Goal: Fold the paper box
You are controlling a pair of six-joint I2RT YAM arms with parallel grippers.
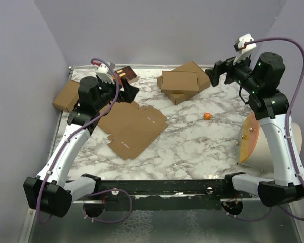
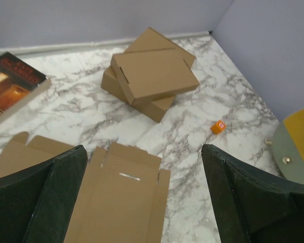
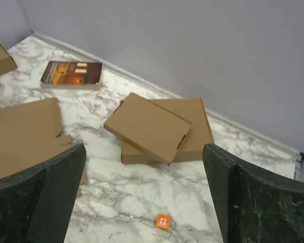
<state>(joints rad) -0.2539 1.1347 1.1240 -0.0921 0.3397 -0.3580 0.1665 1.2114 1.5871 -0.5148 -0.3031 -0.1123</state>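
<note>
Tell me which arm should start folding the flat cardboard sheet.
Left. The left gripper, open, hangs above the far edge of the paper box. The right gripper, also open, is raised at the far right, beyond the stacked boxes.

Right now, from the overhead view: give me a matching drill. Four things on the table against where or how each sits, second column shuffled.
Things
1. flat cardboard sheet
2. stacked boxes
3. orange cube
4. book

Places
A. alone, right of centre, touching nothing
B. lying unfolded, left of centre
C. far edge, left side
D. far middle, one set askew on the other

Pairs: 1-B, 2-D, 3-A, 4-C
</note>
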